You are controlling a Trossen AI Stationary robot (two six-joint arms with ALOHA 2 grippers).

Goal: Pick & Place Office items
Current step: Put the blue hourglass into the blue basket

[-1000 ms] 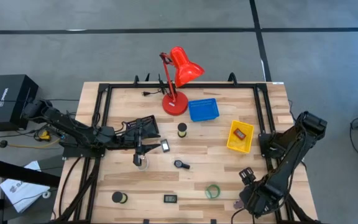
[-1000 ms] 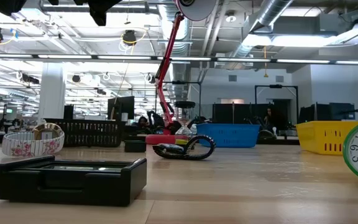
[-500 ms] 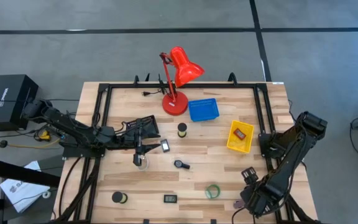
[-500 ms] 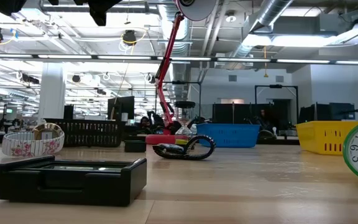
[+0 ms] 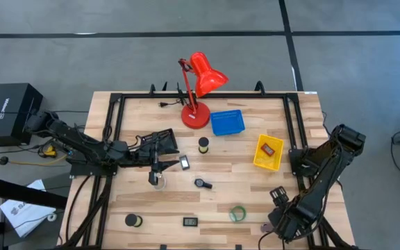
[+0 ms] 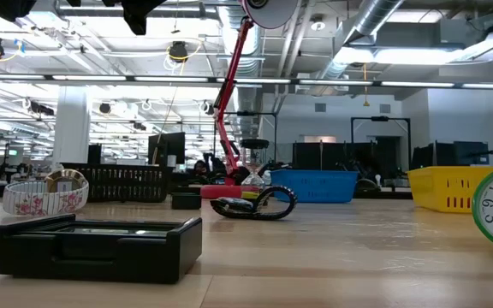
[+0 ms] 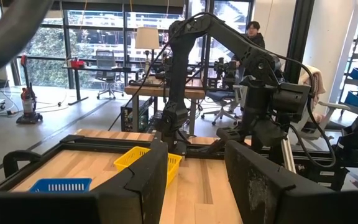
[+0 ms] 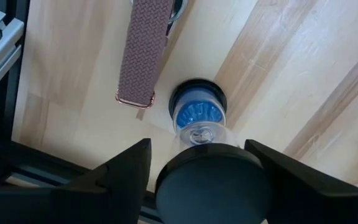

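r gripper (image 8: pixel 197 155) hangs fingers spread over blue-capped cylinder (image 8: pixel 197 112) at table's front-right corner; maroon strap (image 8: pixel 143 53) just beside could snag. l gripper (image 7: pixel 194 168) spread too, idle mid-left.

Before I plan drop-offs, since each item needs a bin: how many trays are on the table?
3. The blue tray sits beside the red lamp's base, the yellow tray right of it, the black tray near the left gripper.
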